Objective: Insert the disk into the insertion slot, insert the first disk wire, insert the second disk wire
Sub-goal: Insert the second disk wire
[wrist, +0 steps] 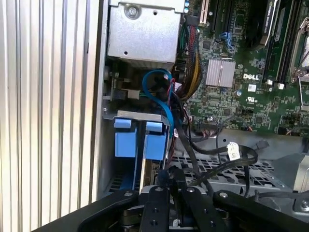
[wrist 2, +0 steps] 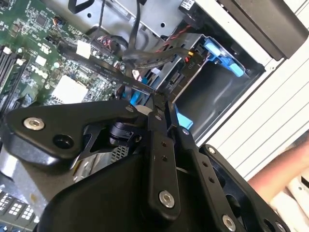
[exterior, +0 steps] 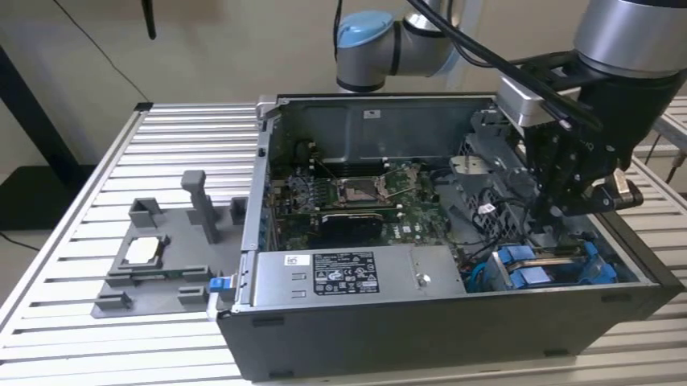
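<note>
Inside the case's tight corner, gripper (exterior: 561,211) above blue-framed disk (exterior: 548,265) amid cables; finger spread unclear.

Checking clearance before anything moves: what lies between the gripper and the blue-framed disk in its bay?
In the first wrist view, loose black cables and a blue cable run between the gripper and the disk.

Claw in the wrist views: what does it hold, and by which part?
The claw looks closed on a black cable over the drive bay, gripping it at its connector end.
</note>
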